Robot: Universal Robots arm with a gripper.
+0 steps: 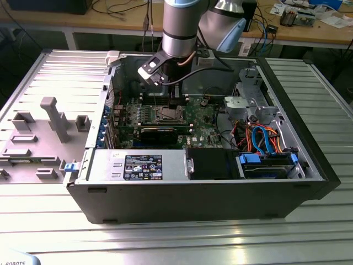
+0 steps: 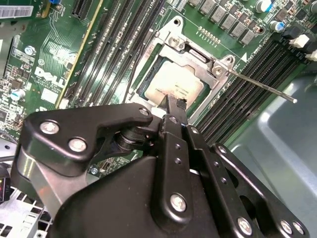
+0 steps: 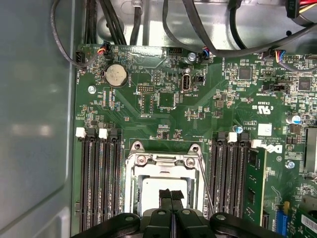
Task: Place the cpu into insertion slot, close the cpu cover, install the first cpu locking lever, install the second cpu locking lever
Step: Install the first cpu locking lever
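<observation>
cpu directly below tool; arm upright, tool tips together.

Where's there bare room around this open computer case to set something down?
The slatted table in front of the case is bare, as is the strip at the exterior view's right. Inside is crowded: cables, and the gripper over the cpu.

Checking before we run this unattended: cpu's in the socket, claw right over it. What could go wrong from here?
1. The claw, shut, sits right over the cpu and the cpu cover. A hard or off-centre push could scratch the chip face or skew the cover.
2. One locking lever sticks out, apparently unlatched, over the memory slots. A careless sweep could bend it or knock the slots.
</observation>
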